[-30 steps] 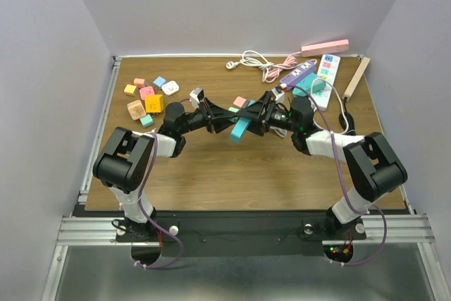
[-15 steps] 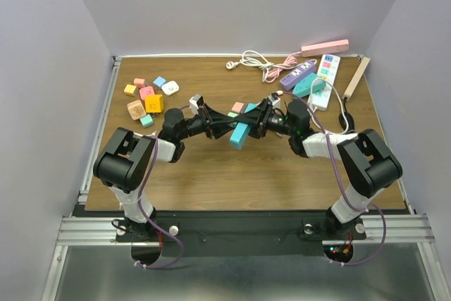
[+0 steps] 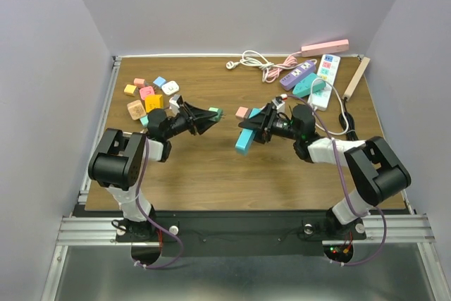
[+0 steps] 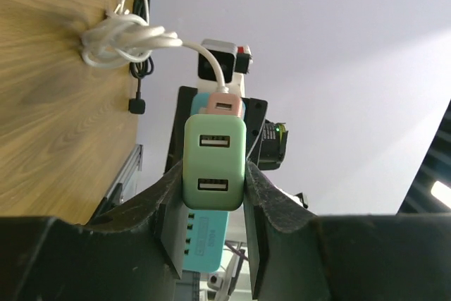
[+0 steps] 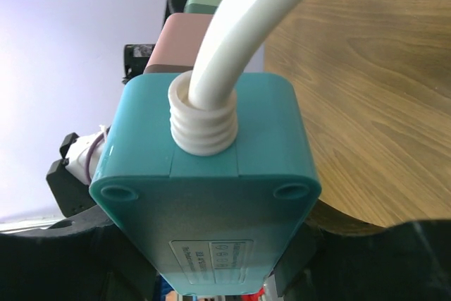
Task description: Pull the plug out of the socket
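Note:
My left gripper [image 3: 210, 115] is shut on a mint-green USB plug [image 4: 214, 162], which shows in the top view [image 3: 215, 112] clear of the strip. My right gripper [image 3: 252, 132] is shut on the teal power strip [image 3: 246, 137], held tilted above the table; its white cable [image 5: 243, 19] leaves the strip's end [image 5: 211, 188]. A pink plug [image 3: 242, 112] still sits in the strip and shows in the right wrist view [image 5: 176, 40]. A gap of bare table lies between the green plug and the strip.
Coloured plug blocks [image 3: 148, 98] lie at the back left. Purple [image 3: 297, 74], white [image 3: 326, 70], pink [image 3: 325, 46] and beige [image 3: 356, 77] power strips and a coiled white cable [image 3: 252, 59] lie at the back right. The table [image 3: 211, 174] has raised side rails.
The two grippers were together at the strip. The left one has drawn back to the left with the green plug, which came free of the strip. The right gripper shifted slightly toward the front.

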